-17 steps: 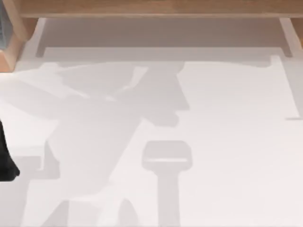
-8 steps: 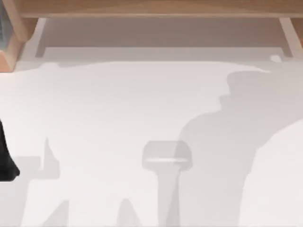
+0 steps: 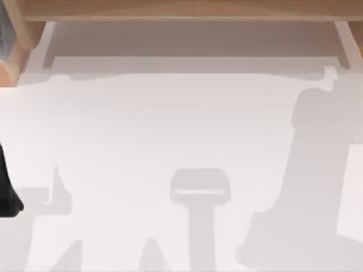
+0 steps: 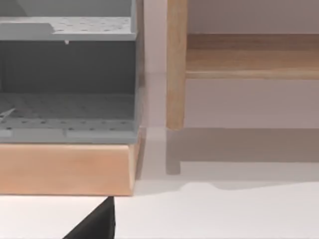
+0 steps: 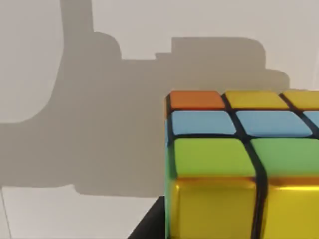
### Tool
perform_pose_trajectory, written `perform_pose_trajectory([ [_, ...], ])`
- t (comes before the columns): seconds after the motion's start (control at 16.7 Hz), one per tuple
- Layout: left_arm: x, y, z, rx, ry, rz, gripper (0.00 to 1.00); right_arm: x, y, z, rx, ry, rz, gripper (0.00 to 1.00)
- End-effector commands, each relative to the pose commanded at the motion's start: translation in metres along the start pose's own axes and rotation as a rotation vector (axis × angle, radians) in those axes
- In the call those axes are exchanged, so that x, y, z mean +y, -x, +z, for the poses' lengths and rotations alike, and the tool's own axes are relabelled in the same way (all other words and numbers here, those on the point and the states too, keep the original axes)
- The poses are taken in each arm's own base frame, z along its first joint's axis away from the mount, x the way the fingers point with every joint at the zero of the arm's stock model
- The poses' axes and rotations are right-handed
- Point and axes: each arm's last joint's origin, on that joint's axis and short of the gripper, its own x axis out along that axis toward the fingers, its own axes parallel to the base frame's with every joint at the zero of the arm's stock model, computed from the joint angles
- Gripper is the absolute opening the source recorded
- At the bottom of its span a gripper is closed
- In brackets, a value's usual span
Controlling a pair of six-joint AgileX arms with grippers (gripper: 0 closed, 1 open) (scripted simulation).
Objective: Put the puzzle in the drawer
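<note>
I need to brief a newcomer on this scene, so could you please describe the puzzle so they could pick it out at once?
Start from the plain white table in the right wrist view, crossed by grey shadows. The puzzle sits close before that camera: a cube of square tiles split by black lines. Its orange, yellow, blue and green tiles set it apart from the pale surroundings.

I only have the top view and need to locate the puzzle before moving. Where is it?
Observer: The right wrist view has the multicoloured cube puzzle close up, with orange, yellow, blue and green tiles.
Operator: Is it resting on the table?
Observer: The white table lies behind it, crossed by a shadow. I cannot tell whether the cube is resting or held.
Operator: And the drawer?
Observer: The left wrist view faces a grey perforated unit set in a light wooden frame.
</note>
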Motion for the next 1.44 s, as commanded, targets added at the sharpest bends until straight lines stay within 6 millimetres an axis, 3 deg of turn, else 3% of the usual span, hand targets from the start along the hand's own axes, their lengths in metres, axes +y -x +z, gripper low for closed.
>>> perform_pose_trajectory([
  [0.3,0.0000,0.0000,0.0000,0.000,0.000,0.000,1.00,-0.0002,-0.0026,0.0006,0.005,-0.001,0.001,0.00],
  [1.08,0.0000,0.0000,0.0000,0.000,0.000,0.000,1.00,-0.0002,-0.0026,0.0006,0.005,-0.001,0.001,0.98],
  [1.44,0.0000,0.0000,0.0000,0.000,0.000,0.000,1.00,-0.0002,-0.0026,0.0006,0.005,-0.001,0.001,1.00],
])
